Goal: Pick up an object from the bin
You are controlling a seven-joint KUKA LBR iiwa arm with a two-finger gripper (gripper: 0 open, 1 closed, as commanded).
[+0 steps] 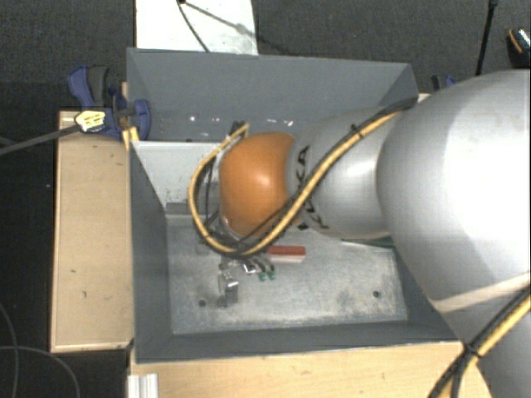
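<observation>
- The bin [332, 293] is dull grey sheet metal with a flat, speckled floor and sloping walls.
- The arm [448, 181], smooth, silver and rounded, comes in from the right and covers much of the bin.
- A glossy, domed orange cover [253, 181] caps its wrist, with yellow-and-black cables [197, 197] looped around it.
- The claw [226, 290], small and metallic, hangs low over the floor at left of centre; I cannot tell how far open it is, and nothing shows in its grip.
- A flat red block [289, 254] lies just right of the claw, partly hidden under the wrist.
- A tiny green bit [267, 275] lies between them.
</observation>
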